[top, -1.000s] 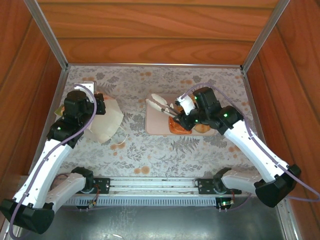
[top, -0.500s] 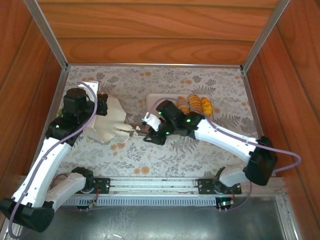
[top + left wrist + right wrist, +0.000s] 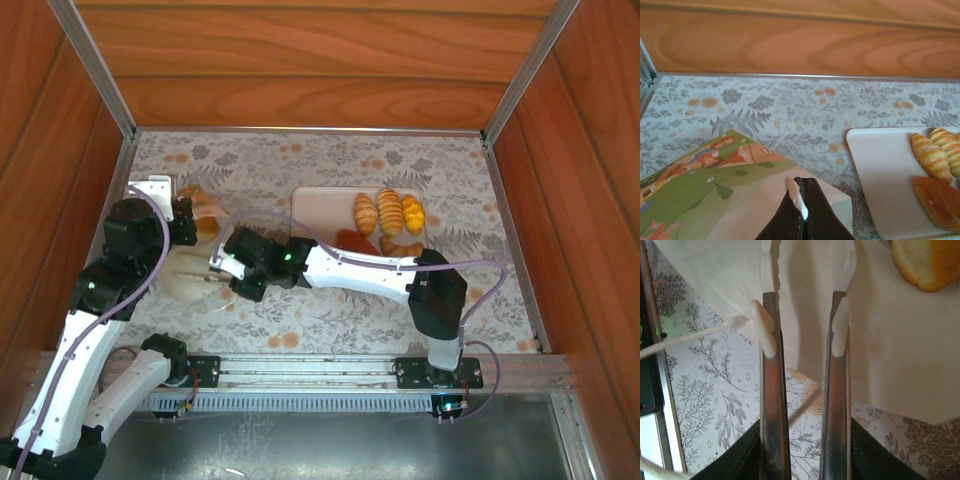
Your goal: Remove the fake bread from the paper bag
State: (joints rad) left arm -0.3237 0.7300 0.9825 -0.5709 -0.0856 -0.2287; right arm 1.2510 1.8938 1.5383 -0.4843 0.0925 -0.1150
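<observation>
Bread mostly out on the tray, right of centre on the flowered tabletop: from above I count a croissant, a ridged roll and a small yellow piece in a row at the far side, with a flat reddish-brown piece and another brown roll nearer me. One more orange piece sits at the far end of the paper bag, just beside my left pincer; the right wrist view shows it as a golden-orange lump against cream paper, but I cannot tell whether it lies inside the bag or on it. Bag lies on its side at the left of the table, well apart from the tray, printed face up, green and orange picture plain in the left wrist view. Left pincer is clamped tight, fingers together, pinching a pale twisted cord of the bag. Right arm reaches across the table, and my right pincer is at the bag's near edge. Its fingers stand apart, gripping nothing, white pads over the cream paper. A thin cord trails past the left finger over the tabletop. Whether the tips are inside the bag's mouth, I cannot tell. Left wrist view also catches the tray's corner, with the croissant and the reddish-brown piece on it.
</observation>
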